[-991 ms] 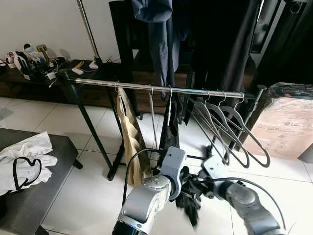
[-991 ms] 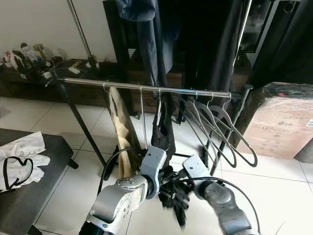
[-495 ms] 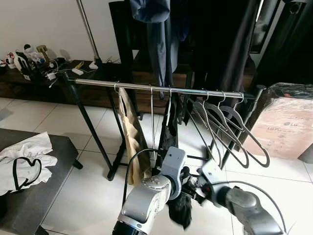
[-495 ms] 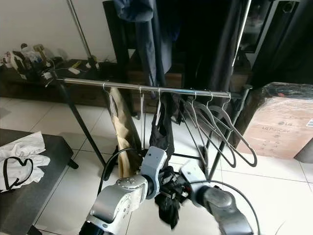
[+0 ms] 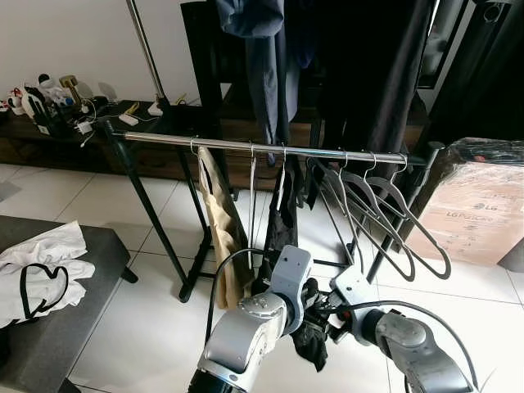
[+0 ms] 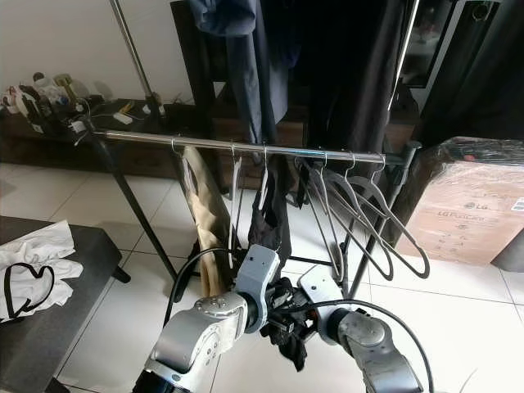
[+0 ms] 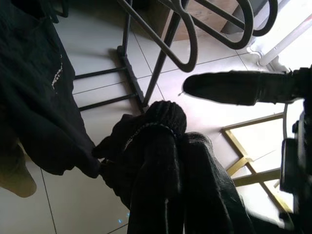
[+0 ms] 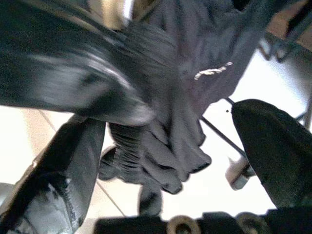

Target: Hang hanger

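A chrome rail carries a tan garment, a thin bare hanger, a hung black garment and several empty grey hangers. Below the rail, both my arms meet over a bunched black knit garment. My left gripper is shut on it; the knit folds are pinched at its fingertips. My right gripper stands open, its fingers wide apart on either side of the cloth. Whether a hanger sits inside the bundle I cannot tell.
A grey bench with white clothing is at the left. A plastic-wrapped cardboard box stands at the right. The rack's black legs splay onto the white tile floor. Dark clothes hang higher behind the rail.
The right gripper has come in closer to the left one. The black garment, which dangled lower a second ago, is now gathered up into a tighter bundle.
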{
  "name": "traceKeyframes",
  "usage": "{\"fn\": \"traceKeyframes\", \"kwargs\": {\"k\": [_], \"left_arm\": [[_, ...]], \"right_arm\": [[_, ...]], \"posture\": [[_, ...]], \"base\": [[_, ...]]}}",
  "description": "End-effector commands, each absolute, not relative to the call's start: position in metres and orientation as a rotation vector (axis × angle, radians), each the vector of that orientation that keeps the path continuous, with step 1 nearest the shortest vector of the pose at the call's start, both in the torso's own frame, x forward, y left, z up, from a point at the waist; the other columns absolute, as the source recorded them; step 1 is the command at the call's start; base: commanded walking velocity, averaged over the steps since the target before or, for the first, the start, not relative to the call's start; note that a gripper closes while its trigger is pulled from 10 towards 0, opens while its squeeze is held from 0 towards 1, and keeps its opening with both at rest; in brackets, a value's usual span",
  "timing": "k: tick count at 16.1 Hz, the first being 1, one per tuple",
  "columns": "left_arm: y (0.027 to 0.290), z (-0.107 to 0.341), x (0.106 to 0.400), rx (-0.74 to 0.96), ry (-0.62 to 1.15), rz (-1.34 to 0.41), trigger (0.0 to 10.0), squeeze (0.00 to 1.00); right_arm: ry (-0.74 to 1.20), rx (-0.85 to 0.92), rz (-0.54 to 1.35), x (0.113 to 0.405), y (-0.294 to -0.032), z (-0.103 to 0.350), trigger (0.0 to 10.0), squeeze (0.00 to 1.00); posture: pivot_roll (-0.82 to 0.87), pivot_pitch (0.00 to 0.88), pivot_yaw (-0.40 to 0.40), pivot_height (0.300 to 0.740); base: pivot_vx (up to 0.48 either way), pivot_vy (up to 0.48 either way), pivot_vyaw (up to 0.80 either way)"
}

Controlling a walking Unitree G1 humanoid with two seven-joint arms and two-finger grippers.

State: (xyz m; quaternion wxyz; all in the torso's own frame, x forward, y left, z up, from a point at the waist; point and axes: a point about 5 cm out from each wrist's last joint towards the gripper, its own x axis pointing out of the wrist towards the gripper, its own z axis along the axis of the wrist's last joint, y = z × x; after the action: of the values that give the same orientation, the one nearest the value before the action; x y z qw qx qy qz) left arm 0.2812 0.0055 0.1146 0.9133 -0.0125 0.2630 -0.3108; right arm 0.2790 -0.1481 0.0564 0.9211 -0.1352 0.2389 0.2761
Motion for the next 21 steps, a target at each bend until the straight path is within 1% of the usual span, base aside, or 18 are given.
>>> {"fn": "traceKeyframes", "kwargs": {"k": [1, 4, 6, 8, 9, 11, 14, 18, 19, 20, 21], "left_arm": [[0.002, 0.114, 0.280, -0.019, 0.550, -0.653, 10.0, 0.00], [0.002, 0.114, 0.280, -0.018, 0.550, -0.654, 10.0, 0.00], [0.002, 0.114, 0.280, -0.018, 0.551, -0.655, 10.0, 0.00], [0.002, 0.114, 0.279, -0.017, 0.553, -0.656, 10.0, 0.00], [0.002, 0.114, 0.279, -0.016, 0.554, -0.656, 10.0, 0.00], [0.002, 0.113, 0.279, -0.015, 0.556, -0.655, 10.0, 0.00], [0.002, 0.113, 0.279, -0.016, 0.556, -0.654, 10.0, 0.00], [0.002, 0.112, 0.279, -0.015, 0.558, -0.651, 10.0, 0.00], [0.002, 0.112, 0.280, -0.014, 0.558, -0.649, 10.0, 0.00], [0.002, 0.112, 0.280, -0.014, 0.558, -0.645, 10.0, 0.00], [0.002, 0.112, 0.280, -0.015, 0.557, -0.644, 10.0, 0.00]], "right_arm": [[0.507, -0.302, 0.508, 0.281, -0.154, 0.054, 10.0, 0.00], [0.484, -0.298, 0.429, 0.287, -0.156, 0.055, 10.0, 0.00], [0.464, -0.260, 0.405, 0.291, -0.153, 0.057, 10.0, 0.00], [0.441, -0.179, 0.435, 0.291, -0.143, 0.061, 10.0, 0.00], [0.426, -0.167, 0.448, 0.291, -0.141, 0.064, 10.0, 0.00], [0.409, -0.168, 0.439, 0.293, -0.141, 0.066, 10.0, 0.00], [0.366, -0.094, 0.439, 0.294, -0.140, 0.072, 10.0, 0.00], [0.320, -0.049, 0.428, 0.296, -0.139, 0.079, 10.0, 0.00], [0.313, -0.002, 0.438, 0.296, -0.135, 0.081, 10.0, 0.00], [0.318, 0.056, 0.518, 0.291, -0.126, 0.083, 10.0, 0.00], [0.347, 0.008, 0.545, 0.288, -0.125, 0.079, 10.0, 0.00]], "posture": [[-0.03, 0.086, 0.008, 0.740], [-0.03, 0.086, 0.008, 0.740], [-0.03, 0.085, 0.008, 0.740], [-0.03, 0.086, 0.009, 0.740], [-0.03, 0.086, 0.009, 0.740], [-0.03, 0.087, 0.009, 0.740], [-0.03, 0.087, 0.009, 0.740], [-0.03, 0.086, 0.009, 0.740], [-0.03, 0.087, 0.009, 0.740], [-0.03, 0.086, 0.009, 0.740], [-0.04, 0.087, 0.009, 0.740]], "base": [[0.000, 0.000, 0.00], [0.000, 0.000, 0.00], [0.000, 0.000, 0.00], [0.000, 0.000, 0.00], [0.000, 0.000, 0.00], [0.000, 0.000, 0.00], [0.000, 0.000, 0.00], [0.000, 0.000, 0.00], [0.000, 0.000, 0.00], [0.000, 0.000, 0.00], [0.000, 0.000, 0.00]]}}
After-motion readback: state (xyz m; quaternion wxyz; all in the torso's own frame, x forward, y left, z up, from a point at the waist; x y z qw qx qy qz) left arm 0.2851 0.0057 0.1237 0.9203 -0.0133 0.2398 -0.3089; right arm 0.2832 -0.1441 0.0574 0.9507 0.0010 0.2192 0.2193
